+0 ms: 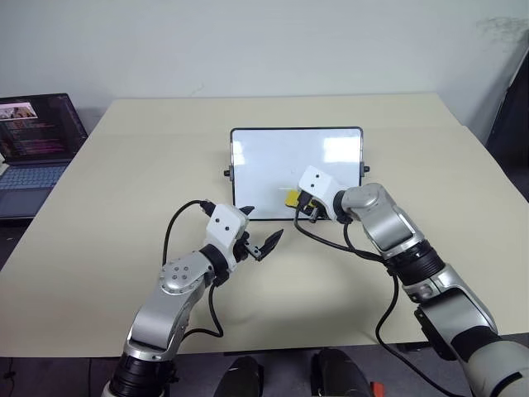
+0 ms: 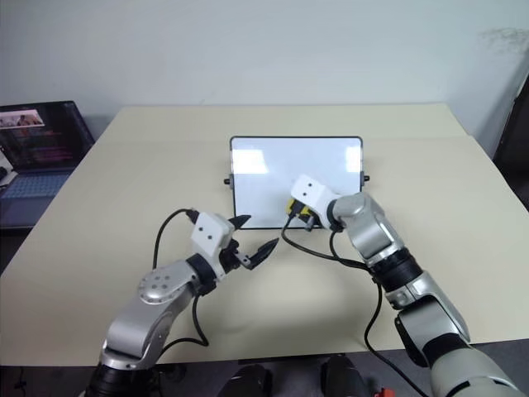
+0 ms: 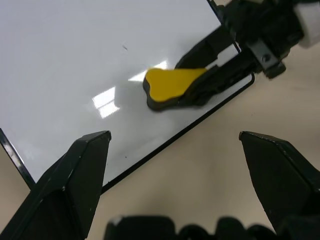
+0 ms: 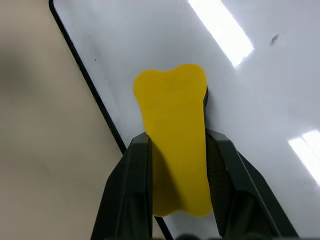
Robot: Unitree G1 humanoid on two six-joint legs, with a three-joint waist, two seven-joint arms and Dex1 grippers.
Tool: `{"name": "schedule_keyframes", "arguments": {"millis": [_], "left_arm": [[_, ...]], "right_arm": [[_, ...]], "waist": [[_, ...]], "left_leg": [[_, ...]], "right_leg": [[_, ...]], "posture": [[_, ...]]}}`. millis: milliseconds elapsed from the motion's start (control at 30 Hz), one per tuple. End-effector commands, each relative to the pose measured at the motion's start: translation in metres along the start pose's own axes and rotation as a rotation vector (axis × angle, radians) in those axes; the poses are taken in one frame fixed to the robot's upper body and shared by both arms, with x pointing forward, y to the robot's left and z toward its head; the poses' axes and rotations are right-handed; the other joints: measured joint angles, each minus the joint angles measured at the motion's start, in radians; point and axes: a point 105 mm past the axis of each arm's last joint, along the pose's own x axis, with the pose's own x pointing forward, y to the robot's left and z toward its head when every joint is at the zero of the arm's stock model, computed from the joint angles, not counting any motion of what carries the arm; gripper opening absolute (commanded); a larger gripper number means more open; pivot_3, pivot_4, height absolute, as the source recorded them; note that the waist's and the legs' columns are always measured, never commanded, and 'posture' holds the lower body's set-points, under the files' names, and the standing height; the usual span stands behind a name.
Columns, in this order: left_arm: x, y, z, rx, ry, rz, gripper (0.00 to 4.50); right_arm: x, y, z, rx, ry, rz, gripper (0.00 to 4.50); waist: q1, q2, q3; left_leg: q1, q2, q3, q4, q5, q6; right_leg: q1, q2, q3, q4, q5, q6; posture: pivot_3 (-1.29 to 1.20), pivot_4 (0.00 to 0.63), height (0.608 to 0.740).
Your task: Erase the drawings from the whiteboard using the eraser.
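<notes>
A large beige table stands against a pale wall. At the far left edge sits 1 open laptop, its dark screen lit and its keyboard facing the table.

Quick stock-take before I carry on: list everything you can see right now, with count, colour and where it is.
table: one, beige, under everything.
whiteboard: one, white with black frame, lying at the table's middle; surface looks wiped, bar a tiny dark fleck.
eraser: one, yellow with dark underside, on the whiteboard near its near edge.
laptop: one, dark, screen lit, at the far left edge.
left gripper: one, black fingers, open, hovering by the whiteboard's near-left corner.
right gripper: one, black fingers, shut on the eraser.
</notes>
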Motion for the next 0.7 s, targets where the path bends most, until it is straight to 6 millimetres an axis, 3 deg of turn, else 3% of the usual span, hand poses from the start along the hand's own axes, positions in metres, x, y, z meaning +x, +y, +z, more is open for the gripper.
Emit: {"name": "schedule_keyframes", "arguments": {"millis": [33,133,267,400,500,700], "left_arm": [[-0.001,-0.001,0.010,0.031,-0.036,-0.017,4.50],[-0.002,0.002,0.012,0.062,-0.034,-0.024,4.50],[-0.006,0.009,0.025,0.097,-0.051,-0.019,4.50],[-0.008,0.003,0.037,0.093,-0.077,-0.055,4.50],[-0.007,-0.005,0.042,0.057,-0.094,-0.117,4.50],[-0.002,-0.022,0.068,0.009,-0.176,-0.342,4.50]], "right_arm": [[-0.016,-0.002,0.023,0.011,-0.073,-0.021,1.14],[-0.025,-0.001,0.028,0.038,-0.084,-0.030,1.14],[-0.045,-0.020,0.026,0.129,-0.092,-0.133,1.14],[-0.065,-0.038,0.023,0.184,-0.106,-0.249,1.14],[-0.078,-0.046,0.012,0.235,-0.089,-0.318,1.14],[-0.107,-0.045,-0.031,0.316,0.017,-0.395,1.14]], "waist": [[0.000,0.000,0.000],[0.001,0.000,0.000],[0.001,0.000,0.000],[0.001,0.000,0.000],[0.001,0.000,0.000],[0.005,0.000,0.001]], "left_leg": [[0.000,0.000,0.000,0.000,0.000,0.000],[-0.002,0.000,0.000,-0.001,0.000,-0.001],[-0.002,0.000,0.000,-0.001,-0.001,0.000],[-0.002,0.000,0.000,0.000,-0.001,0.000],[-0.002,0.000,0.000,-0.001,-0.001,0.000],[-0.002,-0.001,0.001,0.000,-0.001,0.000]], "right_leg": [[0.000,0.000,0.000,-0.001,0.000,0.000],[-0.001,0.000,0.000,-0.002,0.000,0.001],[-0.001,-0.001,0.000,-0.002,0.000,0.001],[-0.001,-0.001,0.000,-0.002,0.000,0.001],[-0.001,-0.001,0.000,-0.002,-0.001,0.001],[0.000,-0.001,-0.001,-0.002,-0.001,0.001]], "posture": [[0.00,0.150,0.740],[0.00,0.150,0.740],[0.00,0.150,0.740],[0.00,0.150,0.740],[0.00,0.150,0.740],[0.00,0.150,0.740]]}}
